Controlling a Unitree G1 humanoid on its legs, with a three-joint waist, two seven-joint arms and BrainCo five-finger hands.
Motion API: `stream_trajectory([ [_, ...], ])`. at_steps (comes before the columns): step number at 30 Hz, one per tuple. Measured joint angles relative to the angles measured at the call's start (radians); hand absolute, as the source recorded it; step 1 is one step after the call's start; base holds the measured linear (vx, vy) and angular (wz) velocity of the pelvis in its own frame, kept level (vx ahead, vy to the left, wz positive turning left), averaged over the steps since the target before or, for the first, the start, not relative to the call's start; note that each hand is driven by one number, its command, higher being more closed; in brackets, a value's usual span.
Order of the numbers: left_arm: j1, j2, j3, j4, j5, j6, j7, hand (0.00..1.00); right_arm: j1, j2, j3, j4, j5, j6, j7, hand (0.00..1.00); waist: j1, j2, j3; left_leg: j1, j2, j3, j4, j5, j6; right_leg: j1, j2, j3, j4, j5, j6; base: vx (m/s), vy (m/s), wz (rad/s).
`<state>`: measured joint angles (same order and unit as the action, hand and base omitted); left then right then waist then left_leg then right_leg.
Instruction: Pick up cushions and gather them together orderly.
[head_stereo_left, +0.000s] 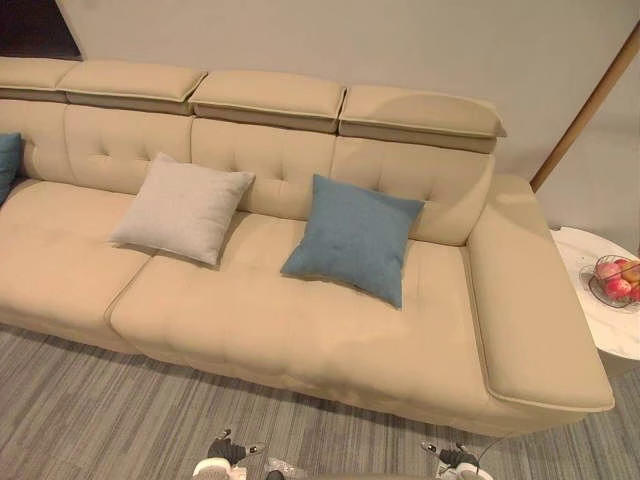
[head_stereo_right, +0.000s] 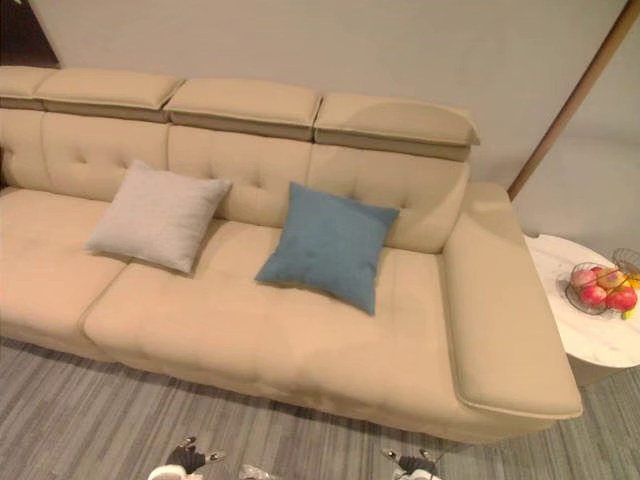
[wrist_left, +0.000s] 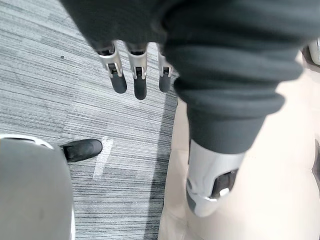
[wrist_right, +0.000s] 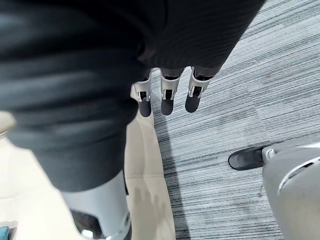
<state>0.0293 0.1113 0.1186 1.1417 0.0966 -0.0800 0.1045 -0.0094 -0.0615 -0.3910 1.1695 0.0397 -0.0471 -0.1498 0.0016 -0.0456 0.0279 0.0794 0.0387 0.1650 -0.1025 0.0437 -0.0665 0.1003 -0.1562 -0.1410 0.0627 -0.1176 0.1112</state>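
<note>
Blue cushion (head_stereo_left: 352, 238) and beige cushion (head_stereo_left: 182, 207) lean on the sofa (head_stereo_left: 300, 330) backrest, near each other but apart. The teal corner (head_stereo_left: 6, 165) at far left is possibly a third cushion. Left hand (wrist_left: 139, 70) and right hand (wrist_right: 167, 97) hang over the carpet (wrist_left: 50, 75) by the sofa front, fingers straight and empty, away from both cushions.

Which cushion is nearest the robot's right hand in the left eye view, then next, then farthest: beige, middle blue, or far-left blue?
The right hand hangs open by the sofa front, on the robot's right.
1. The blue cushion, right of the seat's middle.
2. The beige cushion, further left.
3. The far-left cushion, at the view's left edge.
</note>
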Motion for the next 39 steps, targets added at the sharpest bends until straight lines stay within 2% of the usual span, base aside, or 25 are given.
stream_trajectory([
  [7,0.000,0.000,0.000,0.000,0.000,0.000,-0.002,0.00,0.008,0.001,0.000,0.000,0.000,0.000,0.002,0.00,-0.002,0.001,0.002,-0.010,0.003,0.007,-0.001,-0.002,0.002,-0.012,0.000,-0.006,0.002,0.015,-0.010,-0.01,0.003,0.00],
  [11,-0.008,0.002,0.000,-0.001,-0.003,0.000,-0.006,0.00,0.011,0.006,0.000,-0.001,0.001,0.000,0.003,0.00,-0.003,0.005,0.030,-0.018,0.003,0.018,-0.006,-0.004,0.003,-0.021,-0.001,-0.008,-0.001,0.015,-0.009,-0.09,0.010,-0.04],
  [16,-0.011,-0.004,-0.001,-0.002,-0.012,0.001,-0.015,0.00,0.042,0.006,-0.022,-0.015,0.002,0.008,0.003,0.00,-0.009,0.029,0.048,-0.024,0.011,0.055,-0.007,-0.006,-0.006,-0.034,0.003,0.005,-0.016,0.016,-0.005,-0.07,0.002,-0.17],
  [24,-0.018,-0.003,-0.031,-0.002,-0.020,0.003,-0.023,0.00,0.045,0.006,-0.061,-0.025,0.003,0.009,0.002,0.00,-0.015,0.034,0.056,0.009,0.064,0.250,0.000,-0.033,-0.037,-0.130,0.063,0.184,0.007,0.035,-0.019,0.05,-0.031,-0.78],
  [25,-0.020,-0.004,-0.031,-0.002,-0.019,0.004,-0.023,0.00,0.043,0.011,-0.073,-0.053,0.002,0.008,0.003,0.00,-0.020,0.039,0.060,0.016,0.081,0.335,0.011,-0.046,-0.047,-0.186,0.090,0.243,0.043,0.037,-0.023,0.06,-0.043,-1.32],
  [28,-0.023,-0.003,-0.029,-0.002,-0.019,0.005,-0.024,0.00,0.024,0.011,-0.072,-0.059,0.001,0.007,0.003,0.00,-0.022,0.042,0.075,0.027,0.105,0.463,0.058,-0.067,-0.057,-0.251,0.127,0.302,0.083,0.058,-0.032,0.08,-0.065,-1.63],
  [29,-0.032,-0.005,-0.028,-0.002,-0.019,0.005,-0.025,0.00,0.020,0.009,-0.066,-0.062,0.001,0.006,0.002,0.00,-0.026,0.054,0.083,0.029,0.124,0.537,0.088,-0.084,-0.060,-0.281,0.146,0.275,0.089,0.084,-0.032,0.08,-0.100,-1.82],
  [31,-0.053,-0.008,-0.018,-0.005,-0.019,0.005,-0.027,0.00,0.006,0.007,-0.057,-0.055,0.000,0.006,0.001,0.00,-0.036,0.066,0.096,0.028,0.148,0.627,0.123,-0.090,-0.050,-0.329,0.134,0.089,0.094,0.110,-0.071,0.07,-0.163,-1.60],
  [32,-0.065,-0.008,-0.019,-0.025,-0.019,0.004,-0.027,0.00,0.007,0.005,-0.044,-0.055,0.000,0.008,0.001,0.00,-0.046,0.073,0.102,0.040,0.147,0.679,0.135,-0.091,-0.051,-0.362,0.088,-0.168,0.127,0.088,-0.134,0.06,-0.179,-1.18],
  [33,-0.073,-0.008,-0.019,-0.030,-0.019,0.003,-0.027,0.00,0.008,-0.006,-0.032,-0.053,0.000,0.008,0.000,0.00,-0.055,0.074,0.106,0.057,0.148,0.694,0.145,-0.097,-0.052,-0.363,0.062,-0.287,0.154,0.062,-0.176,0.10,-0.238,-1.17],
  [34,-0.090,-0.010,-0.020,-0.030,-0.020,0.003,-0.028,0.00,0.012,-0.020,-0.023,-0.052,-0.001,0.008,0.000,0.00,-0.067,0.096,0.113,0.076,0.164,0.716,0.162,-0.109,-0.068,-0.360,0.048,-0.404,0.198,0.046,-0.202,0.10,-0.210,-0.80],
  [35,-0.104,-0.013,-0.019,-0.031,-0.019,0.003,-0.029,0.00,0.012,-0.026,-0.020,-0.052,-0.001,0.008,-0.001,0.00,-0.069,0.108,0.120,0.090,0.164,0.738,0.166,-0.111,-0.070,-0.361,0.046,-0.439,0.234,0.028,-0.224,0.12,-0.219,-0.74],
  [37,-0.123,-0.030,-0.021,-0.034,-0.019,-0.002,-0.031,0.00,0.018,-0.031,-0.019,-0.053,-0.002,0.008,-0.001,0.00,-0.073,0.114,0.124,0.119,0.169,0.775,0.180,-0.109,-0.071,-0.362,0.049,-0.420,0.278,-0.025,-0.233,0.09,-0.127,-0.47],
  [38,-0.136,-0.040,-0.023,-0.032,-0.017,-0.001,-0.038,0.00,0.015,-0.033,-0.005,-0.054,-0.002,0.008,-0.001,0.00,-0.075,0.110,0.126,0.130,0.184,0.792,0.218,-0.107,-0.075,-0.363,0.050,-0.400,0.307,-0.050,-0.231,0.11,-0.157,-0.32],
  [39,-0.139,-0.044,-0.025,-0.031,-0.013,0.000,-0.046,0.00,0.016,-0.032,0.016,-0.055,-0.002,0.008,0.000,0.00,-0.082,0.092,0.123,0.124,0.218,0.797,0.324,-0.113,-0.083,-0.361,0.049,-0.375,0.327,-0.081,-0.224,0.12,-0.200,-0.40],
])
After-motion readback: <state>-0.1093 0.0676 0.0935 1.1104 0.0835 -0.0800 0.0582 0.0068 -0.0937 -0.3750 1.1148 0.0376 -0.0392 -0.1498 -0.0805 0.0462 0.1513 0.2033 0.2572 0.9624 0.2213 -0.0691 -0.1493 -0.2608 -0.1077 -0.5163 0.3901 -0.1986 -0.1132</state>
